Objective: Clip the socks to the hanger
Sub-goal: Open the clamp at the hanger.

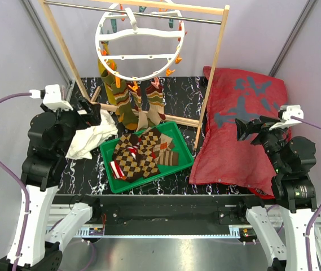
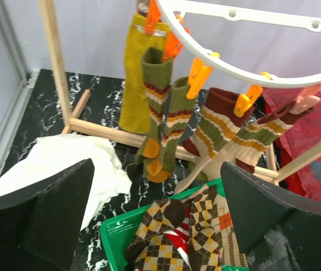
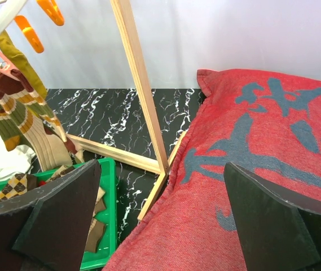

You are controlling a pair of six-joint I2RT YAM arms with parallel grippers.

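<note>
The white ring hanger (image 1: 140, 42) hangs from the rack rod, with orange and teal clips around it; its rim also shows in the left wrist view (image 2: 250, 70). Several striped and olive-yellow socks (image 1: 123, 99) hang clipped below it, also seen in the left wrist view (image 2: 160, 113). More argyle and red-striped socks (image 1: 143, 153) lie piled in a green tray (image 1: 108, 169). My left gripper (image 1: 94, 112) is open and empty high above the white cloth left of the tray. My right gripper (image 1: 243, 130) is open and empty over the red cushion.
A wooden rack frame (image 1: 211, 84) with a metal rod stands around the hanger; its right post (image 3: 140, 84) is close to my right gripper. A white cloth (image 1: 89, 141) lies left of the tray. A big red cushion (image 1: 239, 130) fills the right side.
</note>
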